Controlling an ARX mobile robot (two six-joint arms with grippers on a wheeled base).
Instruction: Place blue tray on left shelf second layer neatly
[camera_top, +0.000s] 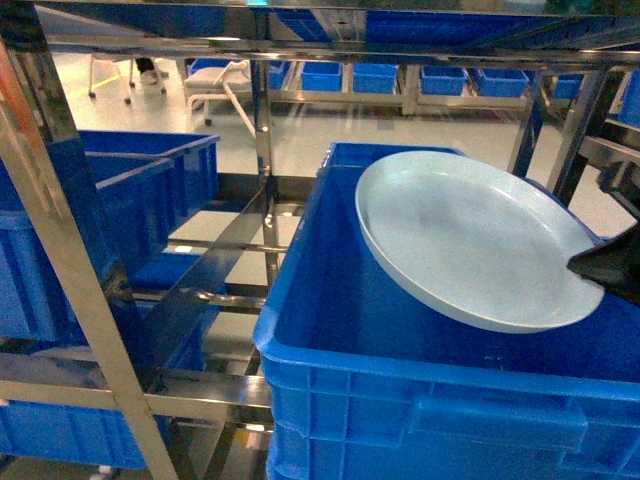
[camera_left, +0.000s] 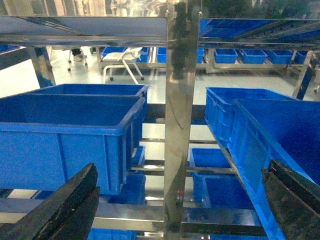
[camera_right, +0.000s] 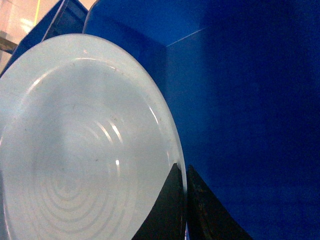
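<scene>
Steel rack | blue tray rim pinched in right claw

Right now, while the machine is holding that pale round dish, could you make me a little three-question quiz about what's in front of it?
1. True or false: the pale sky-blue round plastic tray lies flat on the floor of the deep dark-blue plastic crate.
2. Which gripper holds the tray? A) left B) right C) both
3. Fill in: the left gripper is open and faces an upright post of the shiny ____ shelf rack.

Key:
1. False; it is tilted, held above the crate.
2. B; the right gripper pinches the tray's rim.
3. Steel.
</scene>
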